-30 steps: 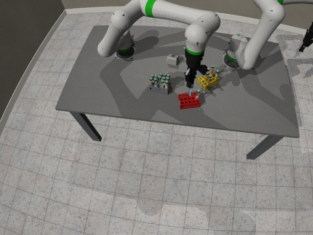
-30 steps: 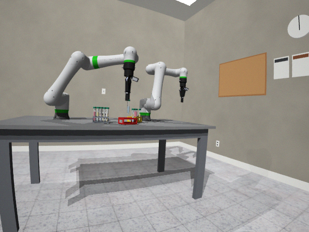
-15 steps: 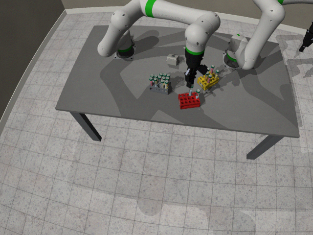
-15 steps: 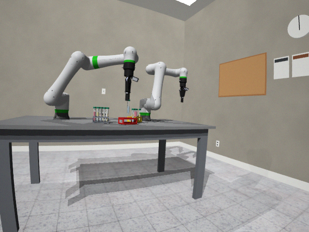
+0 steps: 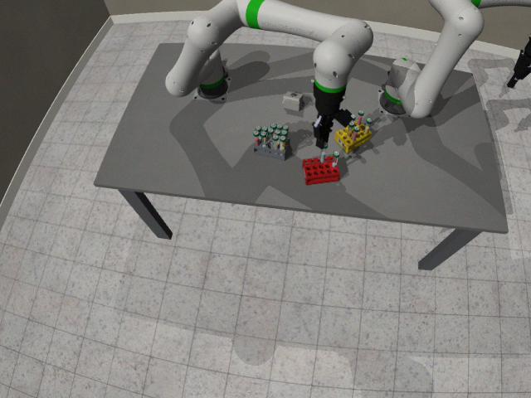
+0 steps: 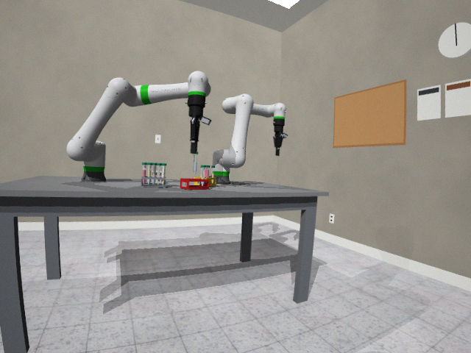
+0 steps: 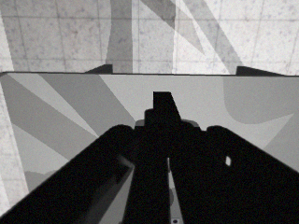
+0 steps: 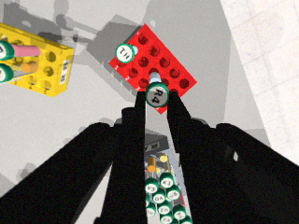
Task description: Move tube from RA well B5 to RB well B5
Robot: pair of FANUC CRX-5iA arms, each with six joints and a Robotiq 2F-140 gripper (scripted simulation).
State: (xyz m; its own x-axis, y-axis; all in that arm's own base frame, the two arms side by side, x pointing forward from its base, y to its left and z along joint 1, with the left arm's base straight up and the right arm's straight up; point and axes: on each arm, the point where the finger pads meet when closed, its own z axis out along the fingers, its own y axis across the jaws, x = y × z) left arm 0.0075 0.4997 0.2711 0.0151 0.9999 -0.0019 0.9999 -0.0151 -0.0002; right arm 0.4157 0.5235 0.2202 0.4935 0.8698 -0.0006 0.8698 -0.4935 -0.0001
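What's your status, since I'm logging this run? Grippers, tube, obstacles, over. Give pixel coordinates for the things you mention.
Right gripper (image 5: 322,146) (image 6: 193,152) (image 8: 156,95) shut on tube marked R4 (image 6: 195,167) (image 8: 157,95), held above red rack (image 5: 321,175) (image 6: 194,184) (image 8: 170,75). Left gripper (image 5: 510,85) (image 6: 277,154) (image 7: 162,93) shut, empty. Nothing visibly blocking.

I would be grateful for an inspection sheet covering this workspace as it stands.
Surface: grey table, shadowed, no spill seen.
Job's things: grey rack and yellow rack both hold green-capped tubes.
Clutter: red rack with tube H1; small pale box near the arms.
Right gripper: shut on tube R4, at the red rack.
Left gripper: shut, apparently empty, away from the racks.
Cables: nothing seen.
Surroundings: corkboard, clock, tiled floor.
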